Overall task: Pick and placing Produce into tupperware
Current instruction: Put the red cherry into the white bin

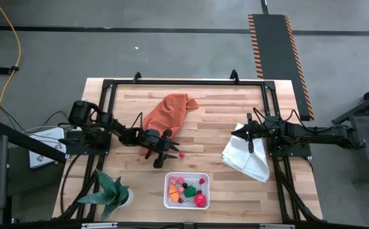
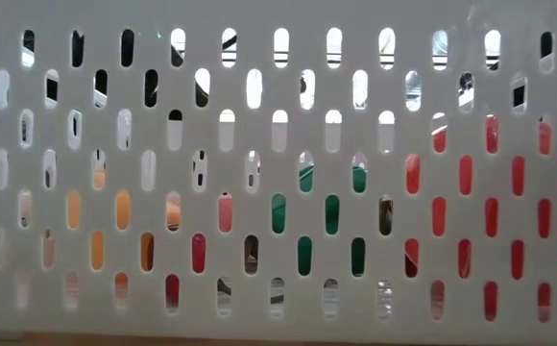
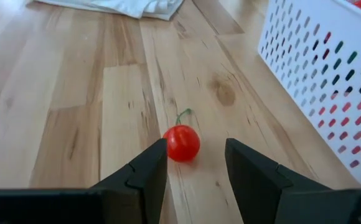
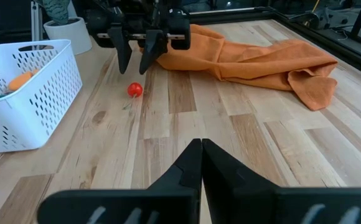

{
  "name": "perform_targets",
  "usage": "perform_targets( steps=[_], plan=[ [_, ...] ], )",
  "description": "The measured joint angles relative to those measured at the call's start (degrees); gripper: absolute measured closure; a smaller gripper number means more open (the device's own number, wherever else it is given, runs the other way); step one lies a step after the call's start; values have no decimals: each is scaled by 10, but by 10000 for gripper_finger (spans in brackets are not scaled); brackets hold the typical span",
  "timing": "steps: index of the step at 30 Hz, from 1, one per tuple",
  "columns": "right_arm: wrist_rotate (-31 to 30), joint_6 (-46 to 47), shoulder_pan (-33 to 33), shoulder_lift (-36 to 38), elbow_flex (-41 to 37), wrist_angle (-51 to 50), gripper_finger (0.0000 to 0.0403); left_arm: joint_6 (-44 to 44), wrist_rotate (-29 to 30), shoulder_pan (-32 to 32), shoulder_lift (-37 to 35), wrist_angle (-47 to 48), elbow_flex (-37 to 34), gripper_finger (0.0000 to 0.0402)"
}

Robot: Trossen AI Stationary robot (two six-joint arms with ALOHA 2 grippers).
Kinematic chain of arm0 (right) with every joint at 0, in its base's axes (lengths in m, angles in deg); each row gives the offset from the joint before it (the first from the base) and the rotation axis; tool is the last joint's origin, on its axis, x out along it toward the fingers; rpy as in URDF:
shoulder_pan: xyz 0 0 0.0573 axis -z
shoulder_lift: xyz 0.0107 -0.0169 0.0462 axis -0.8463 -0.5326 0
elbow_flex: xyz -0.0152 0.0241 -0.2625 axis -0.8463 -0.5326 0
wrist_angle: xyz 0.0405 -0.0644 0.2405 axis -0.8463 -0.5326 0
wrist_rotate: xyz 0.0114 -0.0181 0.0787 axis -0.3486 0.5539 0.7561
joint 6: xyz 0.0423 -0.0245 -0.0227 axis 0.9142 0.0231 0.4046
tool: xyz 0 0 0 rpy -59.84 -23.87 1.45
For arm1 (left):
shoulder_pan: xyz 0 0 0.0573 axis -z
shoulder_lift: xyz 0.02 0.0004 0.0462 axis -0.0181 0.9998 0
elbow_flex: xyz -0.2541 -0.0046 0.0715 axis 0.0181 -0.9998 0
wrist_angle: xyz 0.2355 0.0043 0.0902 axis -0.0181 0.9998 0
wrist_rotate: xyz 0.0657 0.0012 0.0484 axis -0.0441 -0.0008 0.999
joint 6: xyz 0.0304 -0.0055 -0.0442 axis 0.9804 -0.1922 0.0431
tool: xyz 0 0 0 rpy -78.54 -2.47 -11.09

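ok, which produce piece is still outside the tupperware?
The small red cherry tomato with the green stem, alone on the wood between the left claw's open fingers. All other pieces sit inside the white tupperware.

light was even and soft, shadows faint under the arms. the low view was filled by the basket wall (image 2: 259,144), blurred and out of focus, with washed-out glare at upper left.

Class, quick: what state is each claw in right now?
Left claw: open, empty, by the red cherry tomato.
Right claw: closed, empty.
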Motion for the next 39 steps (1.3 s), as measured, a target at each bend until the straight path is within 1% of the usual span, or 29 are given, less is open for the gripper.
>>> perform_targets(
  steps=[6,14,17,24,28,34,39],
  plan=[
    [0,0,0,0,0,0,402,-1,-15,0,24,0,13,252],
    [0,0,0,0,0,0,402,6,-5,0,27,2,22,251],
    [0,0,0,0,0,0,402,6,-3,0,27,6,22,243],
    [0,0,0,0,0,0,402,3,-1,0,43,-1,22,209],
    [0,0,0,0,0,0,402,-2,0,0,47,-1,28,195],
    [0,0,0,0,0,0,402,7,4,0,47,4,38,190],
    [0,0,0,0,0,0,402,-4,-14,0,76,4,52,190]
  ],
)
